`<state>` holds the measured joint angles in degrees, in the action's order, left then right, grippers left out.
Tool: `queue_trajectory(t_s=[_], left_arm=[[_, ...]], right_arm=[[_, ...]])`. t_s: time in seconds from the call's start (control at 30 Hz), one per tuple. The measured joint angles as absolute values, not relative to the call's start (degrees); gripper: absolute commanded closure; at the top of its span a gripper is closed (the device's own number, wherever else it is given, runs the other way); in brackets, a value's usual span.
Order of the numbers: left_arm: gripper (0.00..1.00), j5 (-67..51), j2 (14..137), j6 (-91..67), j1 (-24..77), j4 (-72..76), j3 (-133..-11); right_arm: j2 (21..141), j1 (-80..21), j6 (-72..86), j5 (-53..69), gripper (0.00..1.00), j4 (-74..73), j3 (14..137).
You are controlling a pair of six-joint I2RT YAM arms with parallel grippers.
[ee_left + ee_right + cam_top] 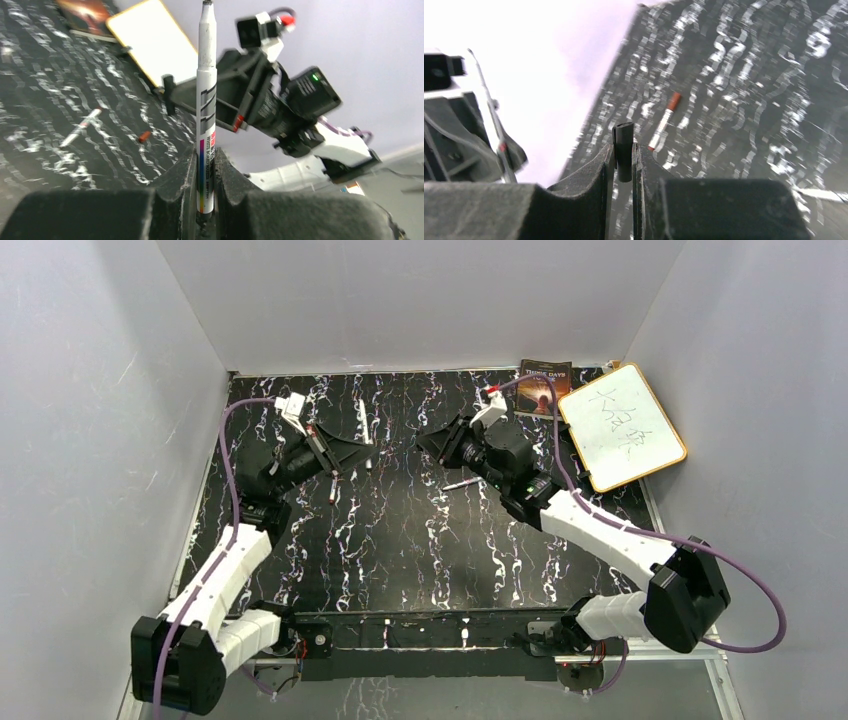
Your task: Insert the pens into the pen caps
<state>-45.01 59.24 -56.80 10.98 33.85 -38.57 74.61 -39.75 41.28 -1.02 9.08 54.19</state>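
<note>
Three pens, counted: held pen (206, 125), gripped in my left hand (205, 156), its base in view; bare pen (460, 483) on the table (420, 550) near my right hand (623, 150); red-capped pen (664, 122), blurred. Two free caps: black cap (624, 145), pinched by my right hand; loose red cap (144, 136).

Wide view from above: a black worktop (400, 540) veined with white marbling fills the middle of the frame. Three plain pale walls box it in: the back wall (420, 300) across the top, the left wall (90, 440) down the left side, the right wall (760, 360) on the right. The light is soft and even, with a faint lilac cast on those walls. Upper right, a whiteboard (620, 425) with a yellow-orange frame sits askew at the worktop's right edge, dark scribbles on it. Just beside it, at the back, lies a dark-covered book (544, 385).
</note>
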Motion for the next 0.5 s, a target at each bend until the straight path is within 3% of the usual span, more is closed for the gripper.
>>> queue_trajectory(t_s=[0.27, 0.5], left_arm=[[1.00, -44.05, 55.92, -55.99, 25.47, 33.23, -39.24], [1.00, -42.28, 56.60, -52.40, 29.17, 29.17, -39.59]], right_arm=[[74.37, -37.95, 44.86, 5.02, 1.00, 24.56, 54.28], [75.46, -36.56, 45.60, 8.05, 1.00, 29.54, 56.47]])
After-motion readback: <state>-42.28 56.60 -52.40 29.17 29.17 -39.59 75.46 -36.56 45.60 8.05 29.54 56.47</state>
